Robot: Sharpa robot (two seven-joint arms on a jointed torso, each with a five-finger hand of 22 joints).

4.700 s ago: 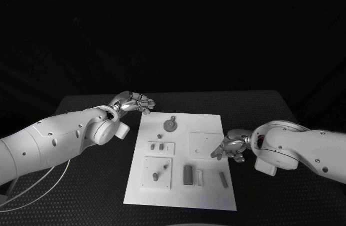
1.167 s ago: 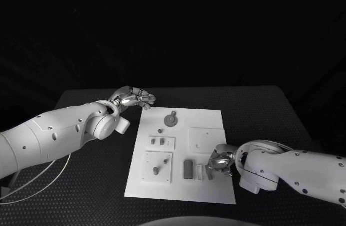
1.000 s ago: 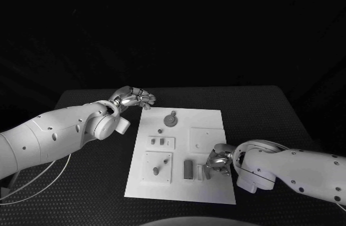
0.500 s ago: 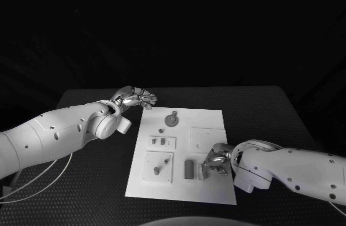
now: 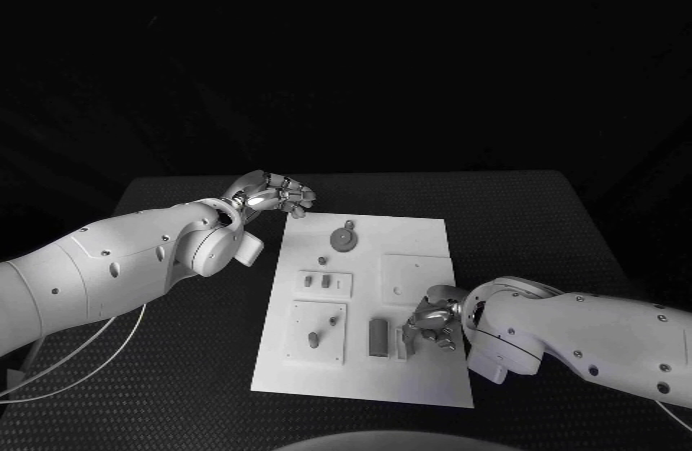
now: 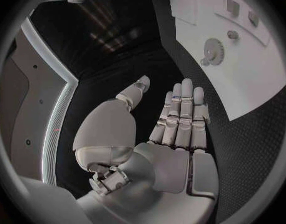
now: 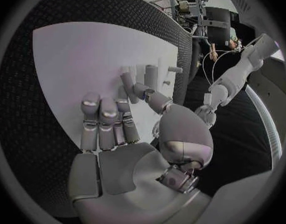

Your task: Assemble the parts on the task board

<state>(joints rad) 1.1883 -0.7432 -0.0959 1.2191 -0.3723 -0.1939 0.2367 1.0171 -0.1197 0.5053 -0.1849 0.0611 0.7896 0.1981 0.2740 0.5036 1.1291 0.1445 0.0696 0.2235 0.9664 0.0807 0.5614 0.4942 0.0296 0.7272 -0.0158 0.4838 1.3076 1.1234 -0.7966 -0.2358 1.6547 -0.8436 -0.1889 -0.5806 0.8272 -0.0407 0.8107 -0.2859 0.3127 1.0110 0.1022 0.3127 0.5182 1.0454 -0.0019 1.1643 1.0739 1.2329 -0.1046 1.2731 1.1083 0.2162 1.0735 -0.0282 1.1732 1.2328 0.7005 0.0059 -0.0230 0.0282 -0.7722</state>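
The white task board [image 5: 411,241] lies in the middle of the table. A grey gear [image 5: 343,238] sits near its far edge, two small pieces [image 5: 325,282] lie mid-left, and a peg [image 5: 315,339] stands in a square plate near the front left. A dark bar [image 5: 378,336] and a paler bar [image 5: 400,343] lie side by side near the front. My right hand [image 5: 433,323] hovers just right of these bars, fingers curled, thumb and fingers holding a grey bar [image 7: 126,78]. My left hand [image 5: 271,195] stays off the board's far left corner, fingers straight [image 6: 180,119], empty.
The black table [image 5: 173,371] surrounds the board, with bare mat on both sides. A thin cable [image 5: 72,371] loops under my left arm near the table's left front. In the left wrist view the gear [image 6: 213,49] and the board's corner [image 6: 242,84] lie beyond the fingertips.
My right hand came from the board's right middle edge down to the front bars, then crept slightly left over them. My left hand has stayed put.
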